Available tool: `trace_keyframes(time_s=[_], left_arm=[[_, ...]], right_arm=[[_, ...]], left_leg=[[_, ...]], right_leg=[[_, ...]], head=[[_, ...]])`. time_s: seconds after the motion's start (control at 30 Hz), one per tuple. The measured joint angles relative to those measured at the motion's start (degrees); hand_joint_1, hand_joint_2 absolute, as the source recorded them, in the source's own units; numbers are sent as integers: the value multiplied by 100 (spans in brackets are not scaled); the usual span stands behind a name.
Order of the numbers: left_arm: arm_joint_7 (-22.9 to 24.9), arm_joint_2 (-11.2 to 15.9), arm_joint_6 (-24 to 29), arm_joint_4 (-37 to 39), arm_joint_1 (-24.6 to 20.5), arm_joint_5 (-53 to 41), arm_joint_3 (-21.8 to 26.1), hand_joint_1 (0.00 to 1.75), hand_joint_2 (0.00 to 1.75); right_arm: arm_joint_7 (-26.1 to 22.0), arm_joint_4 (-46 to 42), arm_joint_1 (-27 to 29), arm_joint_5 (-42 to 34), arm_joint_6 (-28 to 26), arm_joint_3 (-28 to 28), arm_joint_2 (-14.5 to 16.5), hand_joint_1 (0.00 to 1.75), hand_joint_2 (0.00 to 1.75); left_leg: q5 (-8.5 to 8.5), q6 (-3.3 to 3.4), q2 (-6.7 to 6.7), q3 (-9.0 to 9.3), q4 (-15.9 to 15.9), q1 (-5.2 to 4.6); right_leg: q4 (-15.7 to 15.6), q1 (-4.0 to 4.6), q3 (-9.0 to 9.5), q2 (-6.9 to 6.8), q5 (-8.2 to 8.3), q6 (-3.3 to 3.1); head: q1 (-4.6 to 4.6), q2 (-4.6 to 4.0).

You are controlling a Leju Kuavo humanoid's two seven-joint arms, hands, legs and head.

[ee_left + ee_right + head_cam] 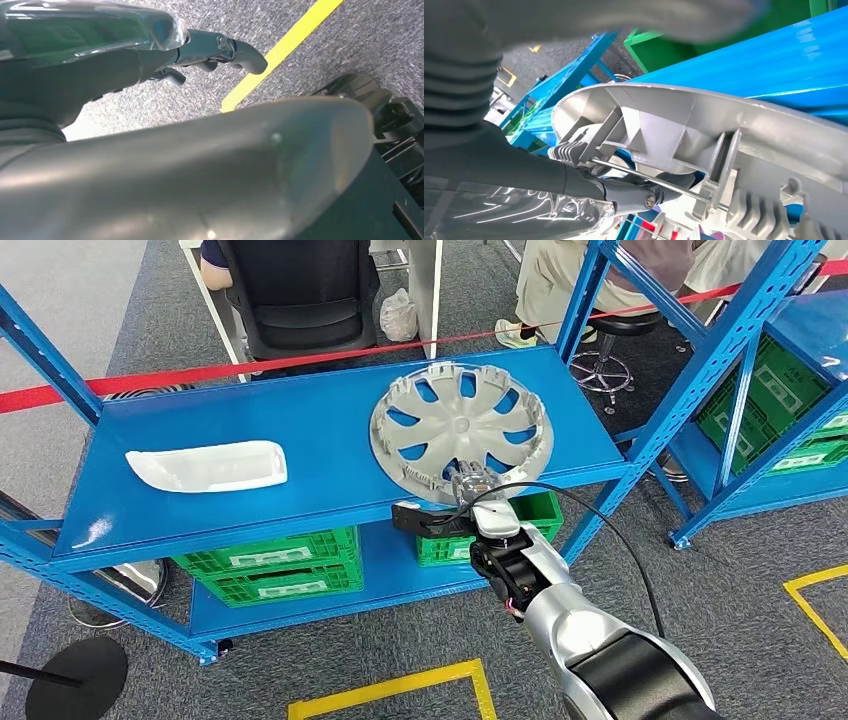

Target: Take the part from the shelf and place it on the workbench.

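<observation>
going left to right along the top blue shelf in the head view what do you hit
white plastic part → bare blue shelf top → grey wheel cover, with the right hand at its near rim.

Silver arm (560, 615), black cable (620, 530), grey robot hand (478, 485).

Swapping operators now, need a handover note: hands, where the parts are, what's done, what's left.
Right hand: at the near rim of the grey wheel cover, fingers reaching in at the rim in the right wrist view; a firm grip can't be confirmed.
Left hand: hanging over the carpet by a yellow floor line, holding nothing.
Wheel cover lies flat on the top of the blue shelf, on its right part. A white plastic part lies on the left part, untouched.
Done: reach to the cover.
Left: secure the grip, lift it off, carry it to the workbench, set it down.
</observation>
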Motion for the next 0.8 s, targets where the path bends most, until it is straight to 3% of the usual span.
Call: trace_keyframes(time_s=[0.8], left_arm=[[-13,-45,-55,0,-57,-2,3,0,0]], right_arm=[[-5,1,4,-136,-151,-7,-4,0,175]], left_leg=[[0,0,1,7,0,0]], right_leg=[[0,0,7,0,0,0]], head=[[-1,2]])
